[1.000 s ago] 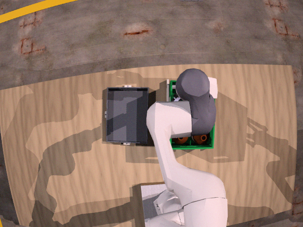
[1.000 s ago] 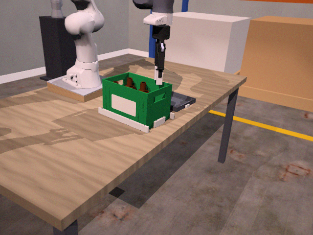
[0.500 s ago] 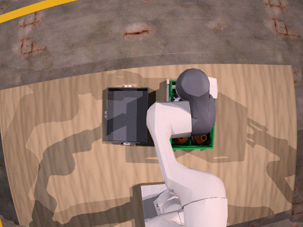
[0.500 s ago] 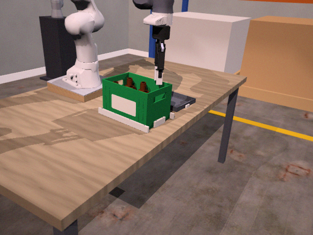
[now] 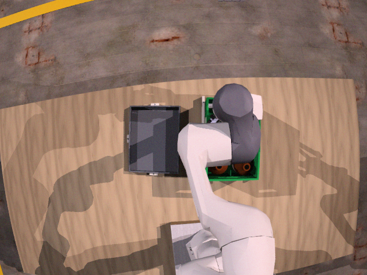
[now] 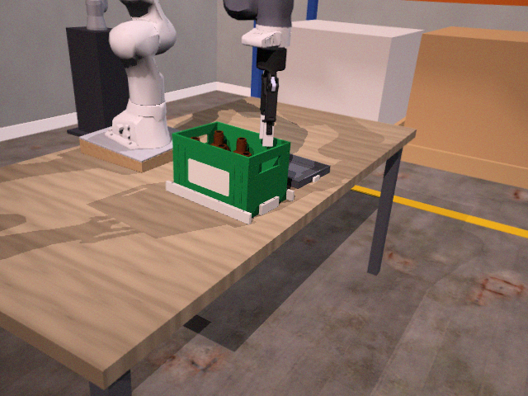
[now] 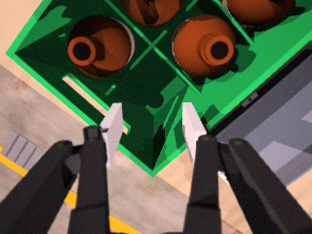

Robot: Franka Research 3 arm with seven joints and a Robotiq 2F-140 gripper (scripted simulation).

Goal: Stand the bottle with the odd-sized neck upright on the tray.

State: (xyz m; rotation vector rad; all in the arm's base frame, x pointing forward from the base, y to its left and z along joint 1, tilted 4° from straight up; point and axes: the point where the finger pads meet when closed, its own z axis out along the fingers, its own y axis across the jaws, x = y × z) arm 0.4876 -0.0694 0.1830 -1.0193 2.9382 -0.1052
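A green crate (image 6: 230,168) stands on the wooden table and holds brown bottles; two necks (image 6: 219,138) (image 6: 241,144) rise above its rim. In the wrist view two bottles (image 7: 99,46) (image 7: 210,46) stand in cells just beyond my fingers, and two more are cut off by the top edge. My gripper (image 7: 152,116) is partly open and empty, hanging over the crate's empty corner cell beside the tray (image 7: 278,127). It also shows in the side view (image 6: 267,138) just above the crate's rim. The dark grey tray (image 5: 153,138) lies empty left of the crate (image 5: 232,174). My arm hides most of the crate from above.
White stop blocks (image 6: 209,203) lie against the crate's foot, and small white ones sit at the tray's edges (image 5: 153,173). My base (image 6: 136,128) stands on a plinth behind the crate. The table edge (image 6: 341,187) is close beyond the tray.
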